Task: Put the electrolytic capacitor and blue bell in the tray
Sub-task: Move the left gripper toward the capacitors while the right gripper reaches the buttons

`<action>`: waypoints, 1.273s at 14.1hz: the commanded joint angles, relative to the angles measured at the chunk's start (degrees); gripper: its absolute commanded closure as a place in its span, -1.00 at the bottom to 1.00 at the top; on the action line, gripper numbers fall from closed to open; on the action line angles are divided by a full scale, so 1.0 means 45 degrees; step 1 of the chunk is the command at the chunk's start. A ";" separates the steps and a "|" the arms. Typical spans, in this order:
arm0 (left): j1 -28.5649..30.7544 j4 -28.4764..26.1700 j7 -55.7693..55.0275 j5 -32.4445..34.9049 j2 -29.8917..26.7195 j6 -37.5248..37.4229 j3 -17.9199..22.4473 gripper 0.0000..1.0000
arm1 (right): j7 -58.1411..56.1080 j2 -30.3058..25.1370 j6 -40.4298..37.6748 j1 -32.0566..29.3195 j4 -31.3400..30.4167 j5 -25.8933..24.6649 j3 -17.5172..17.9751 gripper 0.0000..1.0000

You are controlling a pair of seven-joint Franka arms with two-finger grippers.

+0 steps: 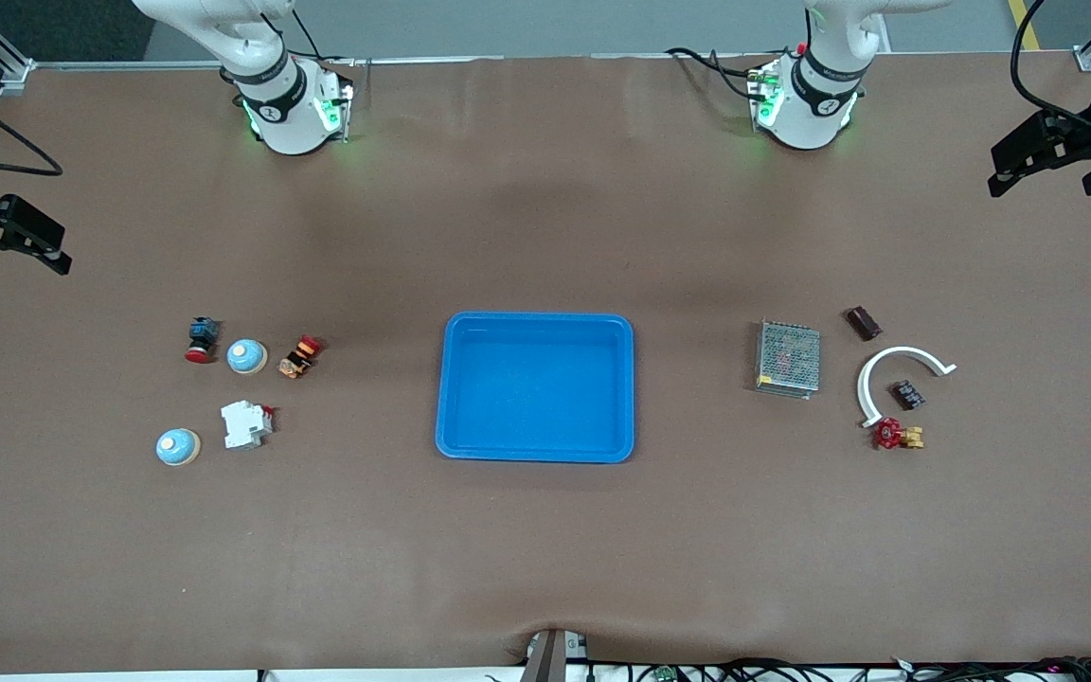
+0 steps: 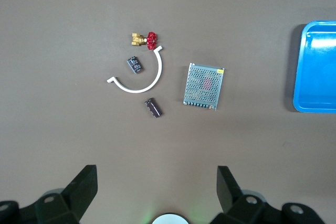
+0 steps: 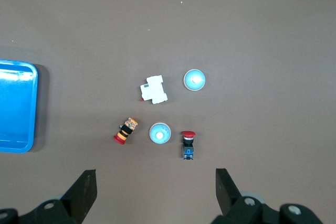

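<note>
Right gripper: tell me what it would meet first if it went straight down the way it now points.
Probably bare table. The right gripper, fingers open, points down at the surface; the blue bell lies just ahead of it, though depth is unclear.

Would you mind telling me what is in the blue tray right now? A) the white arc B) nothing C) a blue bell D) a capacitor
B: the tray shows only its bare blue floor; both blue bells sit on the table toward the right arm's end, and the white arc and two dark capacitors lie toward the left arm's end.
</note>
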 commanded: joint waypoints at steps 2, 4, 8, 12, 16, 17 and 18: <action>0.0056 0.0275 -0.0095 -0.0006 0.0041 -0.0273 -0.0019 -1.00 | -0.0070 -0.0024 -0.0205 -0.0101 0.0178 -0.0031 0.0094 -1.00; 0.0095 0.0275 -0.0018 -0.0006 0.0041 -0.0273 0.0117 -1.00 | -0.0051 -0.0024 -0.0205 -0.0101 0.0178 -0.0031 0.0094 -1.00; 0.0172 0.0139 0.0041 0.0013 0.0177 -0.0273 0.0274 -1.00 | -0.0070 -0.0024 -0.0205 -0.0101 0.0158 -0.0031 0.0094 -1.00; 0.0524 -0.0582 0.0100 0.0013 0.0237 -0.0313 0.0274 -1.00 | -0.0070 0.0093 -0.0147 -0.0101 -0.0269 -0.0012 0.0094 -1.00; 0.0544 -0.2026 0.0022 0.0013 0.0295 0.0700 0.0274 -1.00 | -0.0090 0.0853 0.0203 -0.0023 -0.0506 -0.0031 0.0094 -1.00; 0.0563 -0.2436 0.0003 -0.0006 0.0276 0.1071 0.0274 -1.00 | -0.0090 0.1125 0.0263 -0.0004 -0.0525 -0.0031 0.0113 -1.00; 0.0622 -0.2808 0.0002 -0.0006 0.0276 0.1422 0.0255 -1.00 | -0.0109 0.1399 0.0206 0.0016 -0.0545 -0.0012 0.0133 -1.00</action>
